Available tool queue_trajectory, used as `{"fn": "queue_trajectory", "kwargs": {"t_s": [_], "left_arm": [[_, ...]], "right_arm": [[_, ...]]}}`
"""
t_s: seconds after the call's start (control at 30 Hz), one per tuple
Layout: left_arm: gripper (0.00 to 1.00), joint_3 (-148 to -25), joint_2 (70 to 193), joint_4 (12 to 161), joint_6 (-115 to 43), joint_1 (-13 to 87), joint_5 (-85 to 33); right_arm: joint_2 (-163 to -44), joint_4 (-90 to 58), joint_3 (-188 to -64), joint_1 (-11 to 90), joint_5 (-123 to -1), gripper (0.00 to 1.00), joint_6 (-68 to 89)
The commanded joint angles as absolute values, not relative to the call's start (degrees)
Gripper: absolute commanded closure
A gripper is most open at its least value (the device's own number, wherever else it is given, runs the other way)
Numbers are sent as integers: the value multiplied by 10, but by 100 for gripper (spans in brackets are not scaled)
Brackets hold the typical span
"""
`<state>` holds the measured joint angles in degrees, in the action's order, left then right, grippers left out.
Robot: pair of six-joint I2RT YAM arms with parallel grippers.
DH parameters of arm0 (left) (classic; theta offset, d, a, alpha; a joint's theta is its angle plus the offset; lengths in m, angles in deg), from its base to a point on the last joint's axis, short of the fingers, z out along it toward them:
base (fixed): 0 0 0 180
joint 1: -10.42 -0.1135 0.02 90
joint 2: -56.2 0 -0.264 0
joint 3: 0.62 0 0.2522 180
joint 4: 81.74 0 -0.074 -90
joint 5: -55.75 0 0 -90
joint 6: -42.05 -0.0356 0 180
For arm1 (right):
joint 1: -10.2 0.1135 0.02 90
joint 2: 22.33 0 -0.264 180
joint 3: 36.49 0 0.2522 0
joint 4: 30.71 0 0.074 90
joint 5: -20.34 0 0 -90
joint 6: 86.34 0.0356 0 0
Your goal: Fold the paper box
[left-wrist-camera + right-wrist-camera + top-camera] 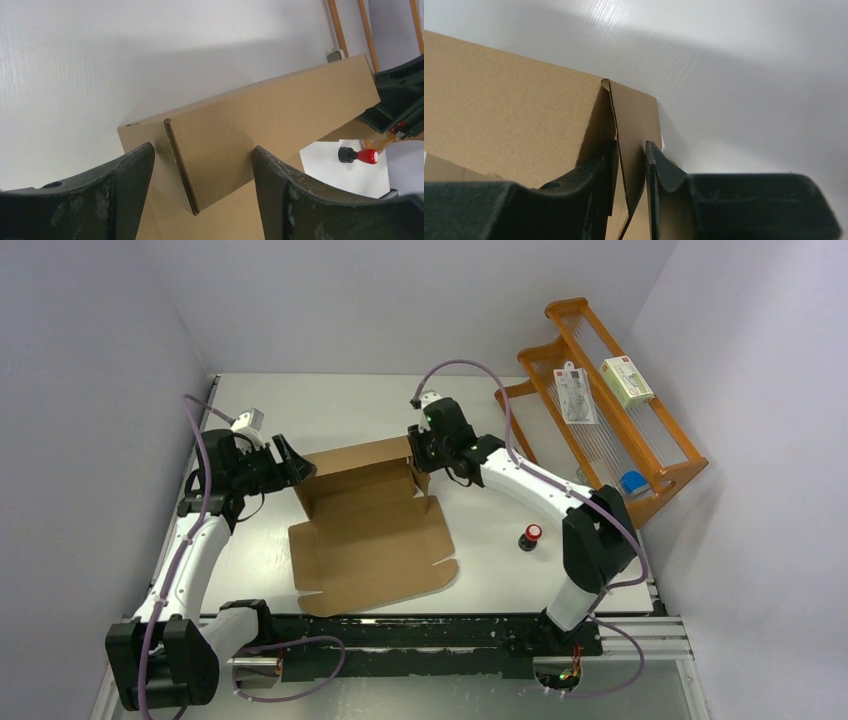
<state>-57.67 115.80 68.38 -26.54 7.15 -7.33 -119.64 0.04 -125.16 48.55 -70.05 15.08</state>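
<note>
The paper box (372,535) is brown cardboard lying partly folded in the middle of the table, with its back wall (362,462) raised and its front panel flat. My left gripper (298,468) is at the box's back left corner. In the left wrist view it (202,170) stands open, with a raised side flap's edge (180,170) between the wide-apart fingers and touching neither. My right gripper (420,460) is at the back right corner. In the right wrist view its jaws (630,155) straddle the upright side flap (636,117) with a narrow gap, loose around it.
An orange wooden rack (650,455) stands at the right and holds a white-and-green carton (627,380), a clear packet (574,393) and a blue item (632,481). A small black object with a red top (530,536) stands right of the box. A black rail (430,632) runs along the near edge.
</note>
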Motion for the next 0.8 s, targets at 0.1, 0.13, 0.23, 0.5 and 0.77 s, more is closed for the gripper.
{"fn": "queue_trajectory", "kwargs": {"t_s": [0.1, 0.13, 0.23, 0.5, 0.77], "left_arm": [[25, -573, 1143, 661, -283, 73, -121], [25, -573, 1143, 659, -283, 73, -124], [26, -573, 1143, 657, -283, 73, -130], [28, -568, 1142, 665, -274, 75, -130], [28, -565, 1140, 671, -270, 77, -126]], "right_arm": [[-1131, -49, -1204, 489, -696, 65, 154], [-1122, -54, -1196, 487, -696, 65, 154], [-1101, -71, -1173, 480, -685, 64, 156], [-1061, -90, -1127, 476, -600, 65, 191], [-1041, -164, -1073, 474, -500, 59, 226]]}}
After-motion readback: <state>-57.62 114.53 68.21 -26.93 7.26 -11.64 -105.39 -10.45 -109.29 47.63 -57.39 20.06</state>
